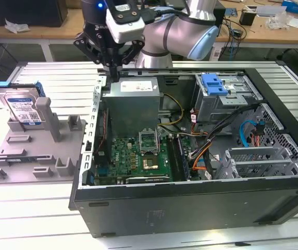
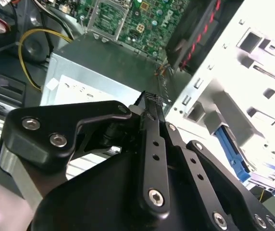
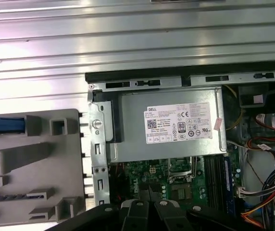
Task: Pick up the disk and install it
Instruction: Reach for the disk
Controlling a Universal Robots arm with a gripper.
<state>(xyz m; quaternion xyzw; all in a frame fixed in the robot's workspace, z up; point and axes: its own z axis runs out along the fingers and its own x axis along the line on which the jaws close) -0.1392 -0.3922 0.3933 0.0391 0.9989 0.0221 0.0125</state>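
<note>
My black tool [image 1: 112,67]: closed, empty, above silver metal power supply box [image 1: 133,88] | flat silver-grey blue-framed disk [image 1: 23,108]: tilted in grey plastic holder [image 1: 34,156]

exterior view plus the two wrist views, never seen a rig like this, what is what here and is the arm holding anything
The machine is a silver-grey robot arm ending in a black two-finger gripper, shut and holding nothing, above the far rim of an open black computer case. The exterior view comes from a camera off the arm; both wrist views come from cameras riding on it. Inside the case are a silver power supply box and a green circuit board. On the slatted metal table, at the exterior view's left, a grey plastic stand holds the silver-grey hard disk with a blue frame, tilted.
</note>
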